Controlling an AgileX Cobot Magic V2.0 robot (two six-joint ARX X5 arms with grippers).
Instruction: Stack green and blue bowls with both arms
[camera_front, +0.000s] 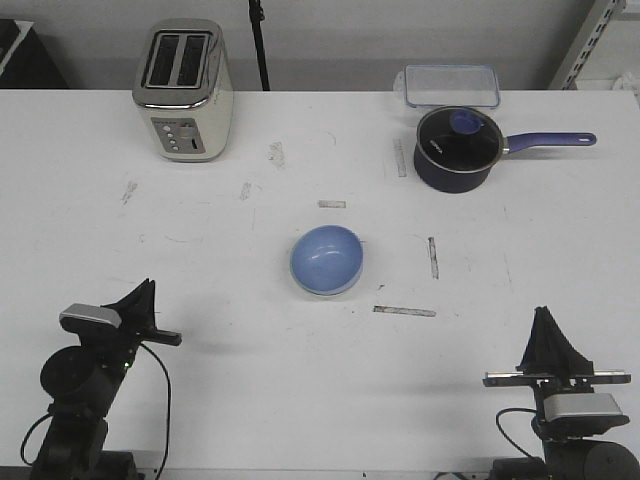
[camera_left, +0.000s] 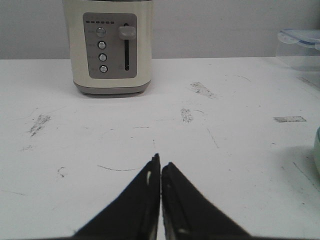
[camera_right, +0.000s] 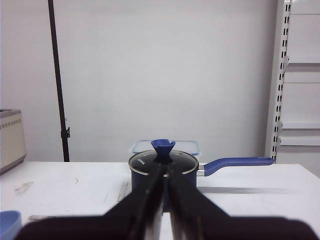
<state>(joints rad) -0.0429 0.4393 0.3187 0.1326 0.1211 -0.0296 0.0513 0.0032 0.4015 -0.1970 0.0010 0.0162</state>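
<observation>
The light blue bowl (camera_front: 326, 258) sits in the middle of the table. A thin pale green rim (camera_front: 352, 283) shows under its near right edge, so it seems to rest in the green bowl. A sliver of the green bowl (camera_left: 317, 152) shows in the left wrist view, and a piece of the blue bowl (camera_right: 9, 222) in the right wrist view. My left gripper (camera_front: 148, 292) is shut and empty at the near left; it also shows in the left wrist view (camera_left: 160, 161). My right gripper (camera_front: 543, 316) is shut and empty at the near right; it also shows in the right wrist view (camera_right: 165, 169). Both are well apart from the bowls.
A cream toaster (camera_front: 184, 90) stands at the far left. A dark navy saucepan (camera_front: 458, 150) with a glass lid and a long handle stands at the far right, with a clear plastic container (camera_front: 451, 86) behind it. Tape strips and scuff marks dot the white table (camera_front: 250, 380).
</observation>
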